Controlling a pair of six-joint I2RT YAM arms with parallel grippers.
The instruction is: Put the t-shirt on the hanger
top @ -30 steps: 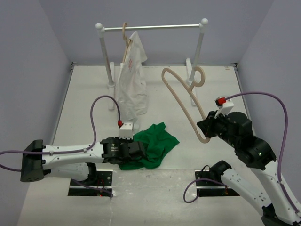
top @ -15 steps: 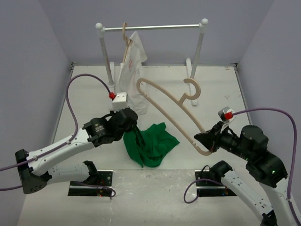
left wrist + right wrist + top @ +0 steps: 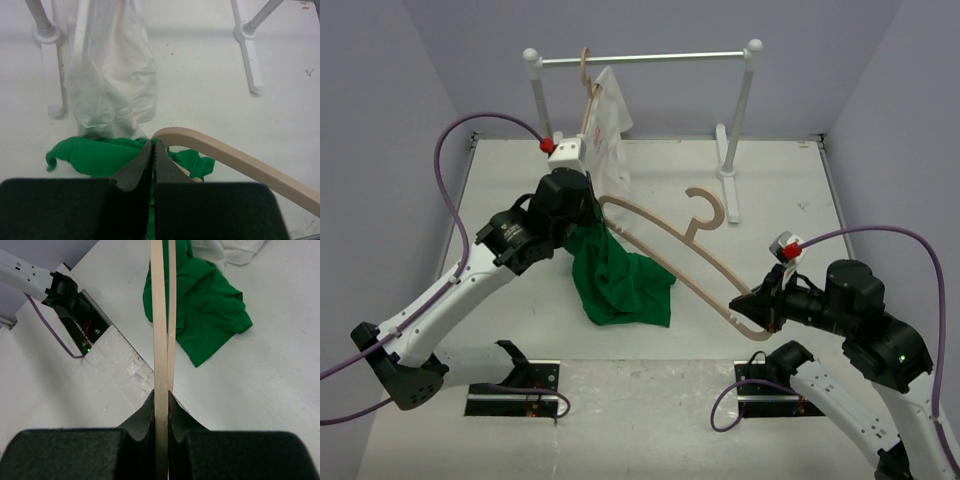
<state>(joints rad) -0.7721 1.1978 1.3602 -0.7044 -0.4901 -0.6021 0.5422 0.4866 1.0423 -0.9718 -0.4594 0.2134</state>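
top external: left end effector (image 3: 583,224) grips t-shirt (image 3: 620,285).

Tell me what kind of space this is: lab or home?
Most likely a lab test cell: plain lavender walls box in a white table, a small clothes rail stands at the back, and two bolted-down arms hold a green t-shirt and a wooden hanger.
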